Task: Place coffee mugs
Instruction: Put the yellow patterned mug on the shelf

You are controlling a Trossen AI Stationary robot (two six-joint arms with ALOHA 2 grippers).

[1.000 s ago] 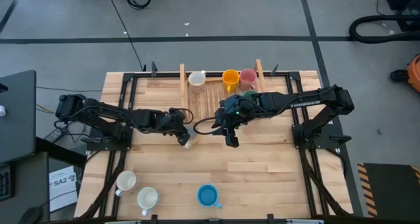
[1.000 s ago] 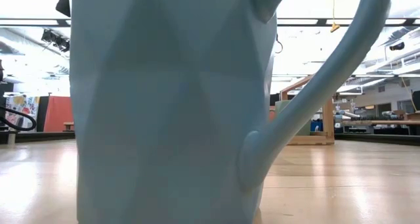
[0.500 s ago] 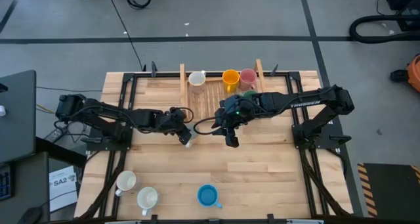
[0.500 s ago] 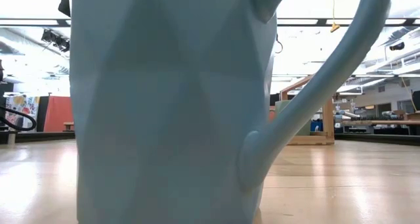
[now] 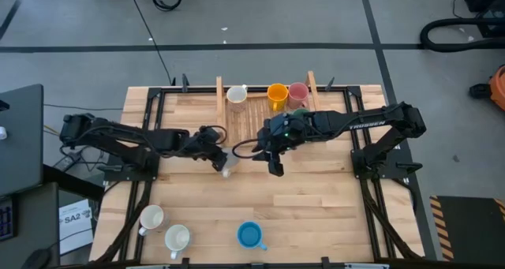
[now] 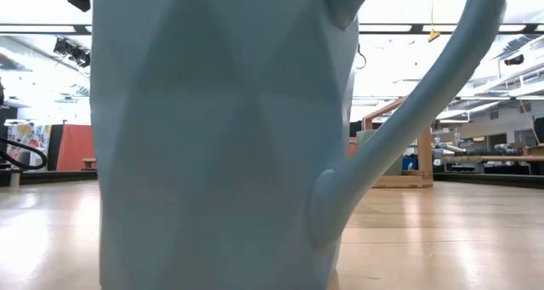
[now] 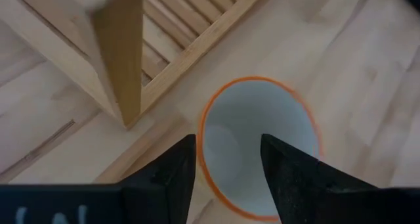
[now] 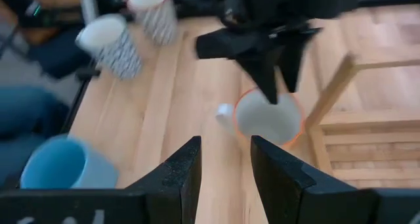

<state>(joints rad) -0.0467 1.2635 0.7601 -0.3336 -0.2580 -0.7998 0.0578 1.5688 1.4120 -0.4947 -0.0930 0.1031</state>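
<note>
White mug w/ orange rim (image 7: 257, 145) stands upright on the tabletop, just off the wooden rack's (image 5: 264, 111) front-left corner. Left gripper (image 7: 226, 161) directly over it, fingers apart astride the near rim, nearer arm. Right gripper (image 5: 274, 166) hovers beside, part open, empty.

Eight mugs (image 5: 249, 236), two hands (image 5: 223, 163).

White orange-rimmed mug (image 7: 256, 145) upright by rack, blue mug (image 5: 250, 236) at front
</note>
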